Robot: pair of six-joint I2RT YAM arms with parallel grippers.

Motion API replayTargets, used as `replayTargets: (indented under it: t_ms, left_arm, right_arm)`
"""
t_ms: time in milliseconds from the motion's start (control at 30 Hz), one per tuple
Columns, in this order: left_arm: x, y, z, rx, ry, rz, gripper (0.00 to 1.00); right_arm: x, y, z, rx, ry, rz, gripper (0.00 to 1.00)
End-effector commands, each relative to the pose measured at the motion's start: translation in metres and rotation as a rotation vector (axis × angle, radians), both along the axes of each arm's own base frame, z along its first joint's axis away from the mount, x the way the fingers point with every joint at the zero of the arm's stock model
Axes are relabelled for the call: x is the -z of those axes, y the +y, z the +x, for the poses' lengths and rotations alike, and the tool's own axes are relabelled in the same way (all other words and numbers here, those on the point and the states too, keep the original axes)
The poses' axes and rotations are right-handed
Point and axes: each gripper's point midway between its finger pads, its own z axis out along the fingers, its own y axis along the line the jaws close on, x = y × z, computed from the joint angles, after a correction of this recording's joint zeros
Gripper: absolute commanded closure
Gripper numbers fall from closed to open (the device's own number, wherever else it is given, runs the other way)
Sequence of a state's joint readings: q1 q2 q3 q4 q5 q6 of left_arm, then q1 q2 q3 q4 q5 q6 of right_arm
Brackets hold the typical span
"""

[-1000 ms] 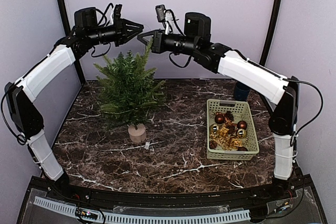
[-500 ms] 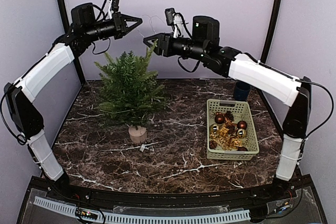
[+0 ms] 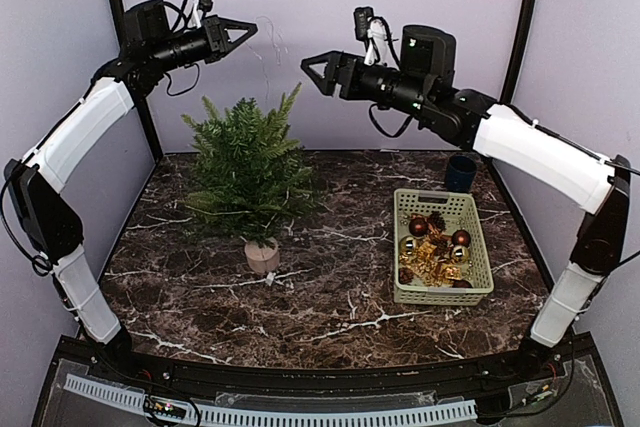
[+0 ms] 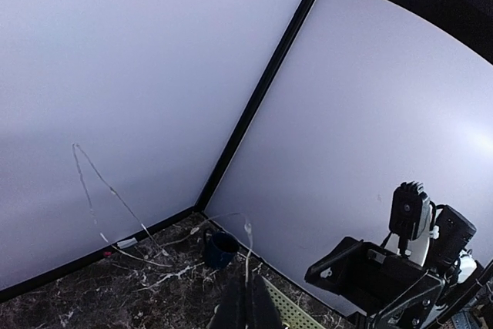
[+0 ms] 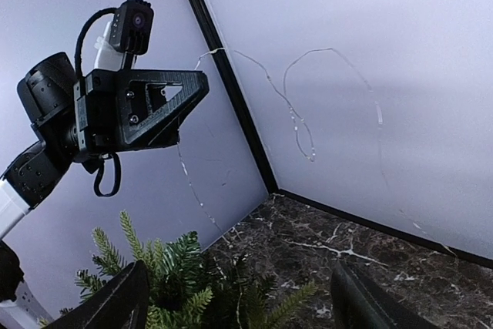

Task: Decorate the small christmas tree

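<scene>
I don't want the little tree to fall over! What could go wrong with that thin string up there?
1. The thin wire string hangs in loose loops from the left gripper, which looks shut on it. A loop might snag the small christmas tree and tip it on its small pot.
2. The right gripper is open, holding nothing; it may miss such a fine wire when it grabs.

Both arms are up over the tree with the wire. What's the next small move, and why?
Probably close the right gripper on the loose wire: the left gripper looks shut on the thin wire, which loops loose in the air, while the right gripper is open.
</scene>
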State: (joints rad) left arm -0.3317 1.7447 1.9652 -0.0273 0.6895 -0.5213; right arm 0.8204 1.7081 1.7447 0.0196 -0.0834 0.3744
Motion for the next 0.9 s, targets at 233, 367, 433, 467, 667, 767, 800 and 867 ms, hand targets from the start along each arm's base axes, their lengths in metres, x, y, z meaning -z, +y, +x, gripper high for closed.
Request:
replayTargets:
  t_ms: [233,367,433,467,667,767,800,867]
  left_arm:
    - [-0.009,-0.001,-0.014,0.068,-0.062,0.037,1.00]
    - [-0.007,-0.003,-0.017,0.089,-0.057,0.042,1.00]
    - [-0.005,-0.005,-0.020,0.111,-0.054,0.044,1.00]
    - [-0.006,-0.006,-0.022,0.125,-0.055,0.044,1.00]
    - [0.003,-0.012,-0.035,0.207,-0.046,0.082,1.00]
    - [0.008,-0.014,-0.041,0.241,-0.037,0.096,1.00]
    - [0.009,-0.015,-0.042,0.248,-0.041,0.099,1.00]
    - [0.010,-0.017,-0.045,0.265,-0.045,0.102,1.00]
  right_arm:
    - [0.015,-0.050,0.047,0.111,0.128,-0.056,0.08]
    - [0.051,-0.043,0.071,0.109,0.158,-0.210,0.07]
    - [0.064,-0.042,0.079,0.111,0.146,-0.291,0.07]
    - [0.071,-0.042,0.082,0.108,0.140,-0.333,0.07]
    - [0.090,-0.057,0.090,0.155,0.109,-0.495,0.05]
    - [0.094,-0.057,0.084,0.105,0.097,-0.514,0.12]
    - [0.094,-0.055,0.081,0.079,0.089,-0.514,0.19]
    - [0.098,-0.049,0.074,0.024,0.084,-0.514,0.30]
